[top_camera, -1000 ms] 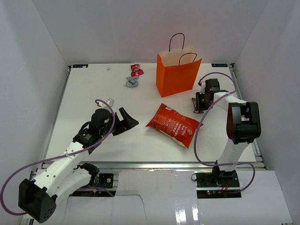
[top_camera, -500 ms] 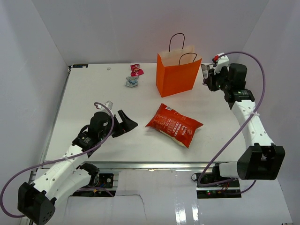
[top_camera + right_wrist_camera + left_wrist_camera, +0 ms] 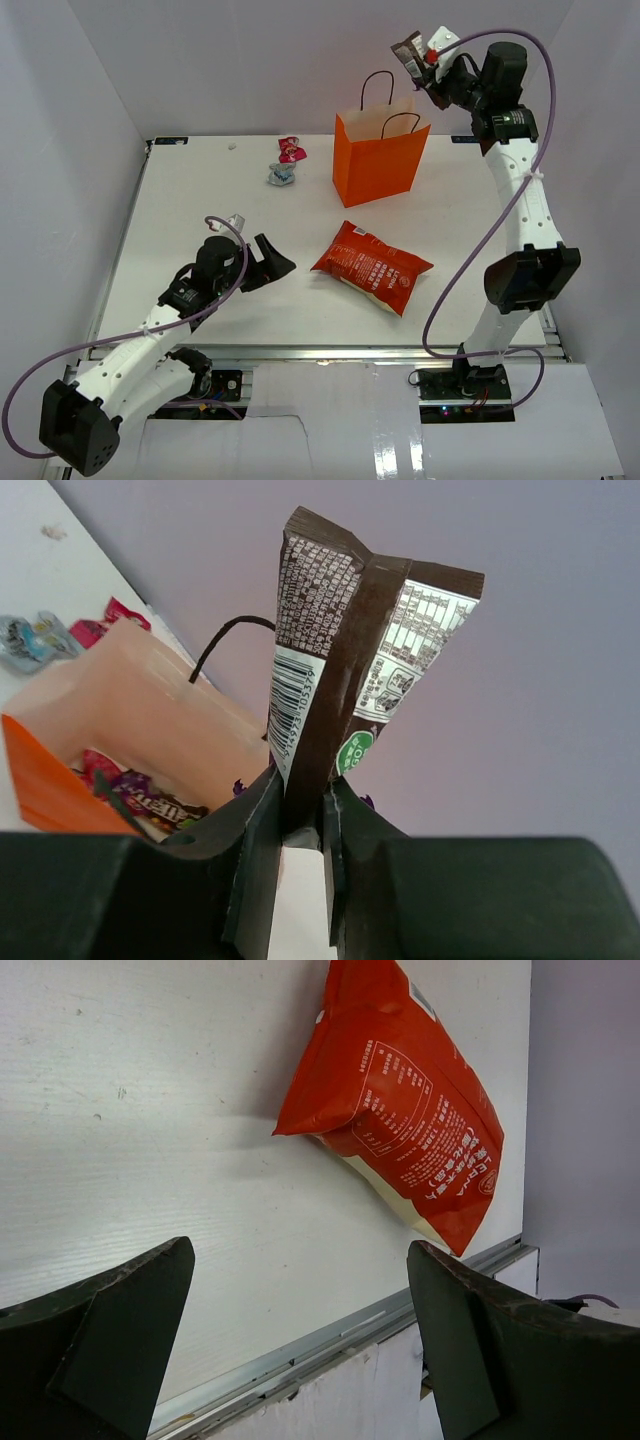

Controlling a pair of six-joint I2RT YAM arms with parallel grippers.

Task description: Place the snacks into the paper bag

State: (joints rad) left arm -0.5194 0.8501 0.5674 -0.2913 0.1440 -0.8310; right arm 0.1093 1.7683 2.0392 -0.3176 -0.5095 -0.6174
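Observation:
The orange paper bag (image 3: pixel 380 160) stands upright at the back of the table. High above its right edge, my right gripper (image 3: pixel 424 60) is shut on a dark brown snack packet (image 3: pixel 408 48). In the right wrist view the packet (image 3: pixel 330 650) is pinched by its lower end between the jaws (image 3: pixel 300 790), and the paper bag (image 3: pixel 150 730) below shows a few wrapped snacks (image 3: pixel 140 798) inside. The red-orange chip bag (image 3: pixel 372 265) lies flat mid-table. My left gripper (image 3: pixel 272 258) hovers open just left of it, with the chip bag (image 3: pixel 400 1110) ahead of the empty jaws (image 3: pixel 300 1250).
A pink candy (image 3: pixel 291 150) and a silver-blue candy (image 3: pixel 281 174) lie on the table left of the paper bag. White walls enclose the table on three sides. A metal rail (image 3: pixel 380 350) runs along the near edge.
My right arm rose from table level right of the paper bag to high above it, carrying the dark brown packet. The left arm barely shifted.

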